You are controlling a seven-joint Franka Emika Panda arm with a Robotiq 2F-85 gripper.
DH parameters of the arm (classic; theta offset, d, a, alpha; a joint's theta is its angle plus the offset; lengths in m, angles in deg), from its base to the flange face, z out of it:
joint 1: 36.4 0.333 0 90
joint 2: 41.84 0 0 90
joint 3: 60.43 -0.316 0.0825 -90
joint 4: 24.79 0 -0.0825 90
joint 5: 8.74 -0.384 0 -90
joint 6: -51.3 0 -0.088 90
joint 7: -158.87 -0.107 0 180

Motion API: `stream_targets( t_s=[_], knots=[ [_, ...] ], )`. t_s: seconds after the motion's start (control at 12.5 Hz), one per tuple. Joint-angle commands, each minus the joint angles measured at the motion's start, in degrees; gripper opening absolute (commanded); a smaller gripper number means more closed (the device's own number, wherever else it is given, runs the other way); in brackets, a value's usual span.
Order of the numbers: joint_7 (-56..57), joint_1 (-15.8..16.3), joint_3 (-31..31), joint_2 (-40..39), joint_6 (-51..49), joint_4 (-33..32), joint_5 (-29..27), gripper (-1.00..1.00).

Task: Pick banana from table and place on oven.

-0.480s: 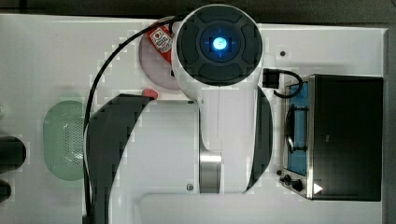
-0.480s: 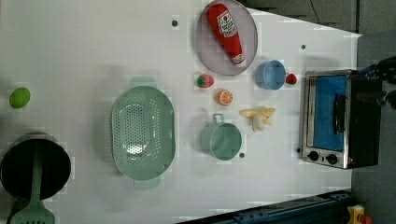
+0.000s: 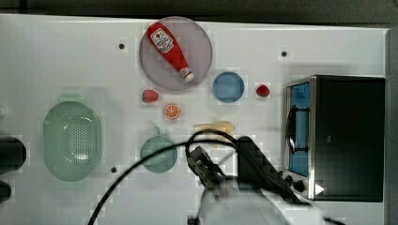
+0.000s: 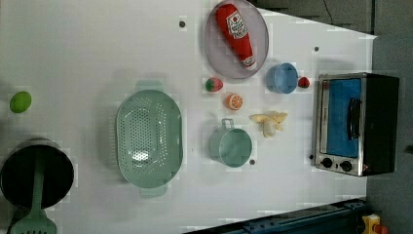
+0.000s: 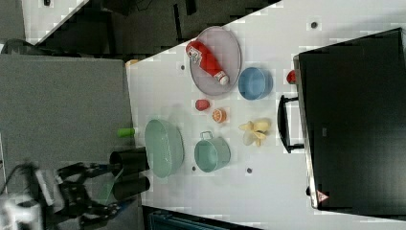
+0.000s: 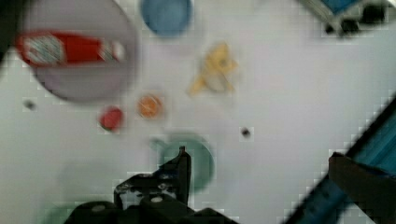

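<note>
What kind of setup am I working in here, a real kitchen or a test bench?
Most likely a lab test bench dressed as a kitchen: a white table with screw holes, a toy banana, a small oven, and a ketchup bottle on a plate.

The banana (image 6: 215, 70) lies on the white tabletop (image 6: 289, 93), well apart from the hand (image 6: 254, 172), beside an orange slice (image 6: 150, 106), a blue bowl (image 6: 166, 15) and a teal cup (image 6: 198, 158).

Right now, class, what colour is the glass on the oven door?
Blue. The oven door glass shows best in the left view.
</note>
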Motion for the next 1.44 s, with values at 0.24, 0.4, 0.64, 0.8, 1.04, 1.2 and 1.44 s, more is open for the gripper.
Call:
stream_targets(
  t_s=[0.24, 0.4, 0.64, 0.8, 1.04, 1.2, 1.44],
  knots=[
    [-1.1, -0.6, -0.8, -7.6, 7.5, -4.7, 0.3, 1.00],
    [-1.1, -0.7, -0.6, -10.8, 14.0, -8.3, 0.3, 1.00],
    [-1.1, -0.7, 0.0, -17.5, 24.4, -13.0, 0.3, 1.00],
    [-1.1, -0.7, 0.7, -22.8, 31.4, -14.9, 0.3, 1.00],
    [-1.0, -0.7, 2.1, -30.9, 41.2, -16.8, 0.3, 1.00],
    [-1.0, -0.8, 2.8, -35.6, 46.2, -17.4, 0.3, 1.00],
    [-0.9, -0.8, 3.0, -40.7, 51.4, -19.5, 0.3, 1.00]
  ],
)
